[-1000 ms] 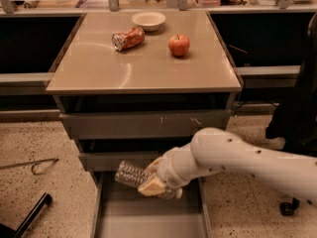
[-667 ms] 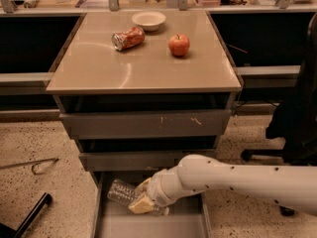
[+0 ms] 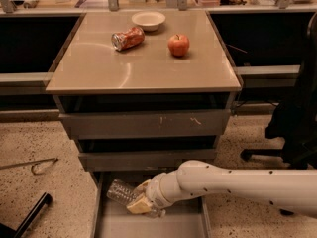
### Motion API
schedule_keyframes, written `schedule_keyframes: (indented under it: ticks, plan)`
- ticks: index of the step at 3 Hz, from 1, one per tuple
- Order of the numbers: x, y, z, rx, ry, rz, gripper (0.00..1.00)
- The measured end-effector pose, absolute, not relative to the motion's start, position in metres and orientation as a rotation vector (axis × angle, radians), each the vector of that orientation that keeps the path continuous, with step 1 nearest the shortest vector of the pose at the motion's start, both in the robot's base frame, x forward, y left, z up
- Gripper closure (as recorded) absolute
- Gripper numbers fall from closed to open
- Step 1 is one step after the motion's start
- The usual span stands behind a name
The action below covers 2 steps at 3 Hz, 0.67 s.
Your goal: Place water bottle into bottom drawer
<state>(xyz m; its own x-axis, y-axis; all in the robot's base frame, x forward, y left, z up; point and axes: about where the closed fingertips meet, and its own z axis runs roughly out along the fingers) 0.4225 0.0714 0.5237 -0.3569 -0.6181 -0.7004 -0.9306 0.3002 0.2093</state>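
The bottom drawer (image 3: 119, 226) is pulled open at the foot of the grey cabinet; I see its flat grey floor and thin side walls. My gripper (image 3: 140, 202) reaches in from the right on its white arm and is shut on the water bottle (image 3: 120, 192). The clear ribbed bottle lies tilted, its free end pointing up and left, low over the drawer's back left part. Its label band is hidden by the gripper.
A crushed red soda can (image 3: 128, 38), a white bowl (image 3: 148, 20) and a red apple (image 3: 179, 44) sit on the cabinet top (image 3: 99, 68). The scratched-front drawer (image 3: 143, 124) and the middle drawer (image 3: 146, 159) are shut. A black chair base (image 3: 277, 152) stands at the right. A black bar (image 3: 30, 216) lies on the floor at the left.
My arm has lowered and moved left, carrying the bottle from in front of the middle drawer down into the open bottom drawer.
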Motion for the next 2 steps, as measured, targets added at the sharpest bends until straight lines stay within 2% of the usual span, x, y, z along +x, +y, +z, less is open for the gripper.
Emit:
schedule_keyframes:
  ticks: [2]
  plan:
    - [0.443,0.093,0.479,-1.383,1.989,0.813,1.0]
